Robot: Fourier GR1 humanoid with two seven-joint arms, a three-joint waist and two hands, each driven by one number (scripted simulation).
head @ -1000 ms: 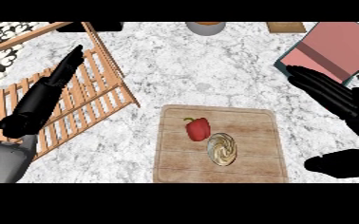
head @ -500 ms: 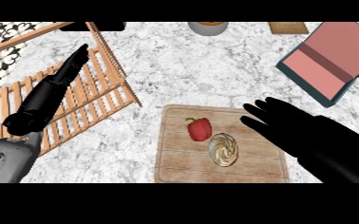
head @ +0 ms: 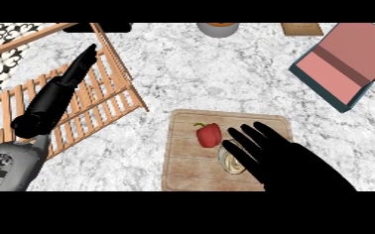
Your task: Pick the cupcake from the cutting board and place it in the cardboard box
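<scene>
A pale swirled cupcake (head: 230,161) sits on the wooden cutting board (head: 184,168), next to a red bell pepper (head: 209,135). My right hand (head: 275,154) is spread open right over the cupcake and hides most of it; only its left side shows. The box (head: 342,64), teal outside and pink inside, lies at the far right. My left hand (head: 53,99) rests open above the wooden rack at the left, fingers pointing away.
A slatted wooden dish rack (head: 88,96) fills the left side. An orange-topped jar (head: 218,29) and a small wooden block (head: 301,28) stand at the far edge of the marble counter.
My right hand has come leftward and down from the board's right side until it covers the cupcake. The left hand has barely shifted.
</scene>
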